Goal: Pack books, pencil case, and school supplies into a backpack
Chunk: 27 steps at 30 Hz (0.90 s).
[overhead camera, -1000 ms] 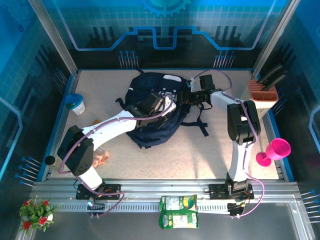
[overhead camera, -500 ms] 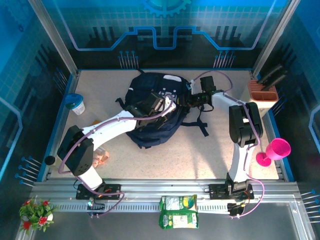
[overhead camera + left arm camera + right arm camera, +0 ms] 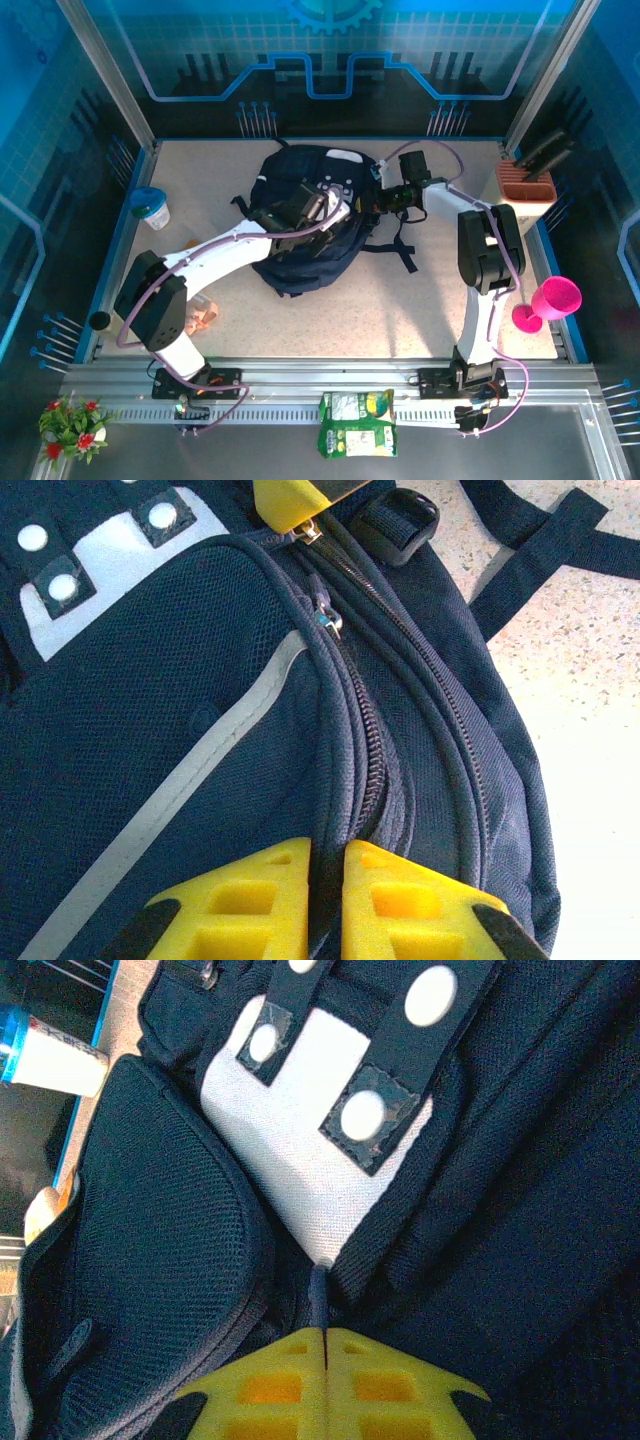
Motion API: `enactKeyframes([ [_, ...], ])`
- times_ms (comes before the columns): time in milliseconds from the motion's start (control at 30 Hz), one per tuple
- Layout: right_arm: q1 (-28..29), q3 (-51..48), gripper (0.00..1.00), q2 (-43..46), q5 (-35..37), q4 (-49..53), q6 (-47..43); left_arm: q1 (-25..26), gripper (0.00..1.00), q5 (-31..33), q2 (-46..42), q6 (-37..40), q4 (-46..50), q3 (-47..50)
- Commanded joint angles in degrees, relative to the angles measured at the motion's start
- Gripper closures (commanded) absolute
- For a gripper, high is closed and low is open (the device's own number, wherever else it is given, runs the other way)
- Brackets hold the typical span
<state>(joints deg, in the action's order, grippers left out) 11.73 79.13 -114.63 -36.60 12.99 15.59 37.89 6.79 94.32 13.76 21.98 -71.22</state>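
Entry: backpack (image 3: pixel 300 235), navy, lying mid-tabletop (image 3: pixel 420 300) toward 12 o'clock, zip apparently closed. Right claw (image 3: pixel 327 1335), half spread 1 second ago, is now pressed together on the zip pull (image 3: pixel 318 1295) at the pack's 2 o'clock edge. Left claw (image 3: pixel 327 865) pinches a fabric fold beside the zip. Judged: braced and ready for unzipping.

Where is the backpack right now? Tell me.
In the top view the backpack lies at the far centre of the table, between the blue-lidded cup on the left and the orange holder on the right.
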Motion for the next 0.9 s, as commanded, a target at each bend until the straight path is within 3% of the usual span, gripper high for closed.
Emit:
enactKeyframes([
  [0, 1.1, -3.5, 1.00, 4.4, -2.8, -3.8, 1.3, -2.2, 0.87, -0.7, -1.3, -4.1, -1.8, -2.6],
  [467, 2.8, -15.1, 1.00, 15.1, -5.8, -12.4, 5.8, -3.9, 0.88, -3.5, 0.2, -7.6, -2.4, -3.0],
  [633, 3.2, -15.7, 1.00, 16.7, 2.6, -8.2, 3.6, -3.8, 0.87, -4.2, 0.2, -6.8, -2.9, -2.7],
  [767, 3.4, -11.8, 0.78, 15.3, 11.3, -2.8, 0.8, -3.8, 0.87, -5.6, -0.5, -5.6, -2.9, -1.7],
  [867, 4.2, -6.8, 0.71, 12.0, 15.1, 2.4, -1.9, -3.8, 0.87, -6.0, -1.0, -5.2, -3.0, -0.8],
])
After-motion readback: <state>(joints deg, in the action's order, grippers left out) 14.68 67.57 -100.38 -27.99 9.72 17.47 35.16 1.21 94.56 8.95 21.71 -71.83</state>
